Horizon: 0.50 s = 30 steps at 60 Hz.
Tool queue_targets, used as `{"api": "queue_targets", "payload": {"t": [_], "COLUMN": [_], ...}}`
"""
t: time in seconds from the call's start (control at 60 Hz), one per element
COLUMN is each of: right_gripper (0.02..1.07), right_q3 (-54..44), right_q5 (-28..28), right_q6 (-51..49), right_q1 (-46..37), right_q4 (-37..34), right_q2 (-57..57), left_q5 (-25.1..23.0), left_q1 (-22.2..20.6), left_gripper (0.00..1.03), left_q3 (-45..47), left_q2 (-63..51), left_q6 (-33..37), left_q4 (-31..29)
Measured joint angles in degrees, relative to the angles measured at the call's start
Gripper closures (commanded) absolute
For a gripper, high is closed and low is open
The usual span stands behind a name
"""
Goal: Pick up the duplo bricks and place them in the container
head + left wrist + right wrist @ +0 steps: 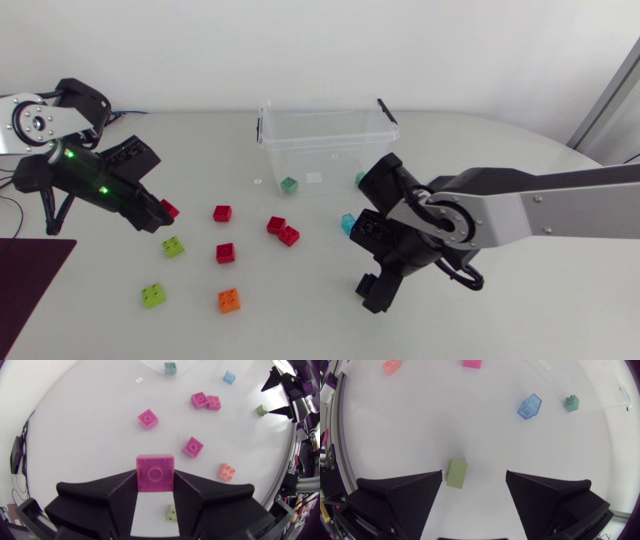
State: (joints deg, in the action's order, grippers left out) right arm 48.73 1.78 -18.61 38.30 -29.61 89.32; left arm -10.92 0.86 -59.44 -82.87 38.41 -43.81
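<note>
While the left tool (155,484) clamps a red brick (155,471), the right tool (474,475) gapes wide around a pale green brick (456,473).

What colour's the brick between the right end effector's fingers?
Light green; the brick shows best in right wrist view.

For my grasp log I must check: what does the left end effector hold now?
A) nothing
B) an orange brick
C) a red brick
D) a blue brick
C: in the left wrist view, the left end effector is shut on a red brick, touching it from two sides.
</note>
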Motion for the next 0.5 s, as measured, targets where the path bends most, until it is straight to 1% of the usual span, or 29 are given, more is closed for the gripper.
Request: {"api": "queue_targets", "payload": {"t": [0.167,0.217,0.283,0.333,0.367,0.383,0.417,0.467,0.483,0.5], "right_gripper": [0.17,0.23,0.3,0.31,0.41,0.5,0.6,0.71,0.74,0.74], "right_q3": [-0.2,-0.5,-0.9,-1.1,-1.1,-1.2,-1.2,-1.2,-1.2,-1.2], "right_q5": [0.0,0.0,0.0,0.0,0.0,0.0,0.0,0.0,0.0,-0.2], "right_q6": [1.5,2.0,2.4,2.8,3.0,3.0,3.2,3.2,3.2,3.2], "right_q1": [2.2,2.5,2.5,2.5,2.5,2.5,2.5,2.4,2.4,2.4], "right_q4": [0.1,0.4,1.1,1.5,1.7,2.2,2.7,2.9,2.9,3.0], "right_q2": [2.4,3.3,4.3,4.9,5.3,5.6,5.7,5.7,5.7,5.7], "left_q5": [-3.5,-4.1,-4.8,-5.2,-5.4,-6.1,-6.4,-6.8,-6.9,-6.9], "left_q1": [-3.7,-4.3,-5.6,-6.5,-7.2,-8.2,-9.1,-10.1,-10.5,-10.9], "left_gripper": [0.79,0.79,0.79,0.79,0.79,0.78,0.78,0.78,0.78,0.78], "left_q3": [-4.9,-5.7,-7.0,-7.7,-8.2,-8.7,-9.3,-10.0,-10.3,-10.7], "left_q2": [0.3,0.3,0.3,0.3,0.3,0.3,0.3,0.2,0.0,-0.2], "left_q6": [-5.6,-6.9,-9.6,-11.2,-12.5,-14.1,-15.3,-17.1,-17.6,-18.1], "left_q4": [0.1,0.9,3.4,5.1,6.6,8.4,9.4,11.0,11.5,12.0]}}
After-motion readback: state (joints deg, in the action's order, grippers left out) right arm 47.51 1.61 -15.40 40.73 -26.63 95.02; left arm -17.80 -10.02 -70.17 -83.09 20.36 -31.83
